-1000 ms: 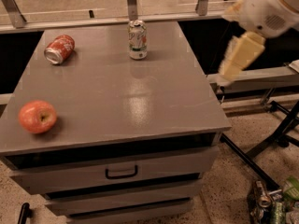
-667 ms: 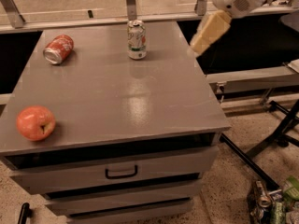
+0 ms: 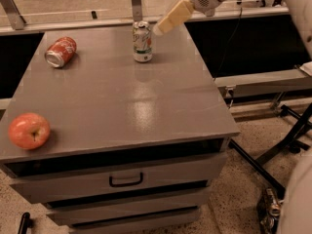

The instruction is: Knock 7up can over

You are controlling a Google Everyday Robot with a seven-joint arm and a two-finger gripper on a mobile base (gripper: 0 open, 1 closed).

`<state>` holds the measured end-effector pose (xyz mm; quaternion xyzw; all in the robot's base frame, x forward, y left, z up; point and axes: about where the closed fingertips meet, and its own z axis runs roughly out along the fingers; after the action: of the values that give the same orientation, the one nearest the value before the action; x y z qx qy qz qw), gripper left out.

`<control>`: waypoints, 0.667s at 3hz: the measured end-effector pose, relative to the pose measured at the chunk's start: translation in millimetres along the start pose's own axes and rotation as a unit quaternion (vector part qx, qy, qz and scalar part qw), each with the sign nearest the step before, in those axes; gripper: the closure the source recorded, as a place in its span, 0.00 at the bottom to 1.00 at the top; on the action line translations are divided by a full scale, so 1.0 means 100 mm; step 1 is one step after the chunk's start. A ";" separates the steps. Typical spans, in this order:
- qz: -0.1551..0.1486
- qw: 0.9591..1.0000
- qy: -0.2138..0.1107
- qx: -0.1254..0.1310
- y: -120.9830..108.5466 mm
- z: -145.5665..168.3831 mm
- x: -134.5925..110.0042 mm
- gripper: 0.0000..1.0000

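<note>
The 7up can [image 3: 142, 42] stands upright near the back edge of the grey cabinet top [image 3: 122, 96]. It is silver-white with green print and a silver top. My gripper [image 3: 161, 28] reaches in from the upper right, its cream-coloured tip just right of the can's top, close to it. It does not touch the can.
An orange-red soda can [image 3: 60, 51] lies on its side at the back left. A red apple [image 3: 29, 130] sits at the front left corner. The cabinet has drawers [image 3: 126, 179] below. A metal frame [image 3: 273, 82] and black legs stand to the right.
The arm has swung left and away from the camera, from beside the cabinet's right edge to right next to the 7up can's top. The can still stands.
</note>
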<state>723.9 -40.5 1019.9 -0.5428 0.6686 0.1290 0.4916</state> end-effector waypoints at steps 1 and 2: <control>0.041 0.998 -0.041 0.003 -0.12 0.40 0.00 0.00; 0.076 0.995 -0.069 -0.002 -0.13 0.70 0.11 0.00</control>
<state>772.4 -2.4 981.6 -0.4810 0.6726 0.2046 0.5238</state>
